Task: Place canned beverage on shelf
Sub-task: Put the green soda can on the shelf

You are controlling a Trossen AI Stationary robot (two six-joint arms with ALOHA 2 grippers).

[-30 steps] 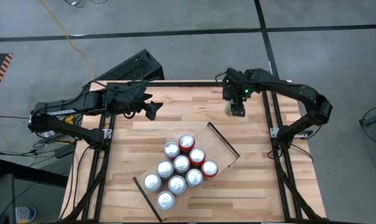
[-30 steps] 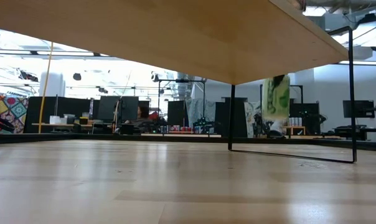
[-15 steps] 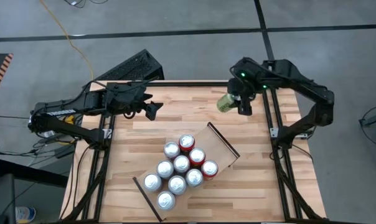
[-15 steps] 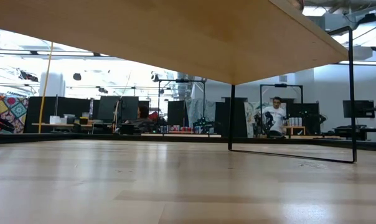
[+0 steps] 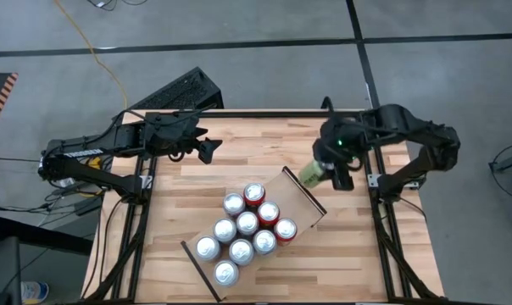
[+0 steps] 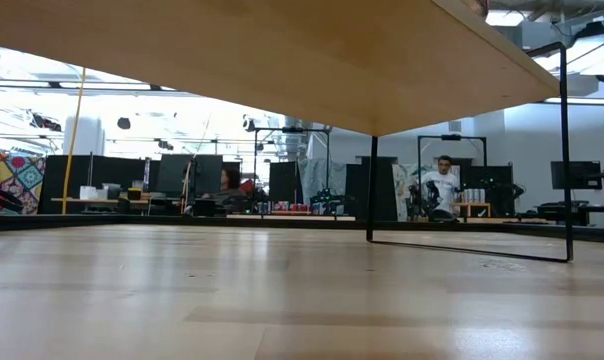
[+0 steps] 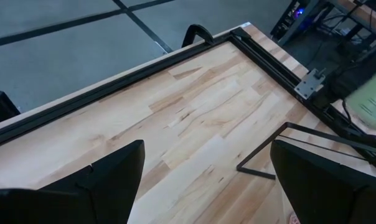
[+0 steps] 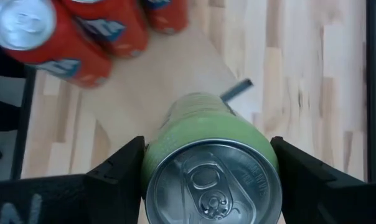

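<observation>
A green can (image 5: 309, 174) hangs in my right gripper (image 5: 325, 168), which is shut on it above the right end of the shelf (image 5: 300, 202). The shelf is a pale board that stands aslant on the table. Several red cans with silver tops (image 5: 247, 224) stand on its middle and left part. The right wrist view shows the green can's top (image 8: 211, 185) and some red cans (image 8: 57, 37) beyond it. My left gripper (image 5: 208, 151) waits open above the table's far left, with nothing between its fingers (image 7: 107, 180). My right gripper pinches the green can's side wall near its top end (image 8: 155, 155) between its two fingers (image 8: 116, 180), one on each side. The fingers come from above, slanting down along the can. The can hangs tilted and lifted clear, its bottom toward the shelf.
Black frame rails (image 5: 381, 212) run along the table's sides. A black box lies beyond the far left corner. The low view looks under the shelf board (image 6: 282, 60) past a thin black leg (image 6: 371, 190); a person (image 6: 443, 185) stands in the room behind.
My right gripper has risen from the table's far right part with the green can and swung toward the near edge, to the shelf's right end, tipping as it went. The can has been lifted clear of the table and now hangs tilted.
</observation>
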